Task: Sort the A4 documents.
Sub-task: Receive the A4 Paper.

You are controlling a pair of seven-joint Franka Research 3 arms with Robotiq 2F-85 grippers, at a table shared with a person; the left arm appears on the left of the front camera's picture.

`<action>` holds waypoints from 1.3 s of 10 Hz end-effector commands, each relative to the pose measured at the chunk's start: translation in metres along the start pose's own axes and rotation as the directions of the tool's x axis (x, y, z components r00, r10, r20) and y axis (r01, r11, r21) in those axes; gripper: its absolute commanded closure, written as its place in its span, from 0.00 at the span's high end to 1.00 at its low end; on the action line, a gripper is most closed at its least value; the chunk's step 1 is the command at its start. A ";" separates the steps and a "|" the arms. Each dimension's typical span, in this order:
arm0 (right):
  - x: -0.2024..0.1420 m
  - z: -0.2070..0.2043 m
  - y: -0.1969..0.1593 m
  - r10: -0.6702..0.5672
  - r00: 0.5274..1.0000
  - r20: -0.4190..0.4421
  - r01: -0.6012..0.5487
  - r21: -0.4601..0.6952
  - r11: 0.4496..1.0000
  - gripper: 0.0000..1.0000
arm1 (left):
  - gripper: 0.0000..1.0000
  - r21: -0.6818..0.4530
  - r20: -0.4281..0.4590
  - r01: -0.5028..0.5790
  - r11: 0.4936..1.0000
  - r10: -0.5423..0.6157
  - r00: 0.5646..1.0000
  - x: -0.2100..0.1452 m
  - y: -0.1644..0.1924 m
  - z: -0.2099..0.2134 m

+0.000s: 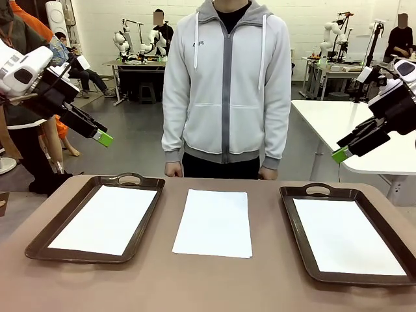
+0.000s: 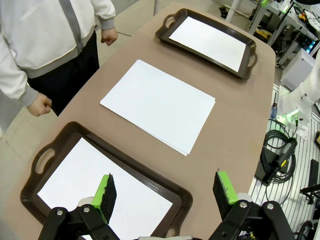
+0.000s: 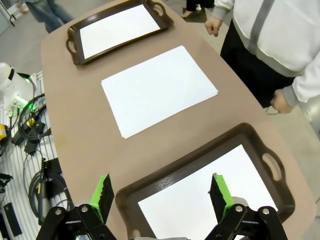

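With my left gripper (image 2: 166,190) and right gripper (image 3: 162,192) released, I judged the limp, light sheets (image 1: 213,223) beside the left tray (image 1: 130,176) needed edge-pinching.

Robotics lab, imo. Evidence: white left arm (image 1: 26,71) + right arm (image 1: 404,70) over a brown table (image 1: 260,283), work benches (image 1: 136,65) w/ gear behind, white block wall (image 1: 312,13), bare grey floor (image 1: 136,140), cables (image 2: 275,145) + pwr brick (image 2: 267,167) lying beside the table.
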State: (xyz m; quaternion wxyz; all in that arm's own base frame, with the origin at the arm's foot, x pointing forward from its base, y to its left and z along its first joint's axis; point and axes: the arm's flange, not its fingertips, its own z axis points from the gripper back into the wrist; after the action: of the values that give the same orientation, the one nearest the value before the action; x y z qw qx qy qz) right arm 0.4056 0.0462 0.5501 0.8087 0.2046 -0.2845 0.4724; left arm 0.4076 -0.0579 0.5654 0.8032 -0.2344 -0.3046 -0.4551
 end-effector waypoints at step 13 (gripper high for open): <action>0.001 0.000 0.000 0.001 1.000 -0.005 -0.001 -0.005 1.000 1.00 | 1.00 -0.005 0.006 0.018 1.000 -0.018 1.000 -0.002 0.000 0.001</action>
State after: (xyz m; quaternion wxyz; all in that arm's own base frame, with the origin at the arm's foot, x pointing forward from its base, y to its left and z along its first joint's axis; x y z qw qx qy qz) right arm 0.4056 0.0462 0.5502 0.8087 0.2047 -0.2845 0.4724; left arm 0.4076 -0.0579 0.5654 0.8032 -0.2344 -0.3046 -0.4551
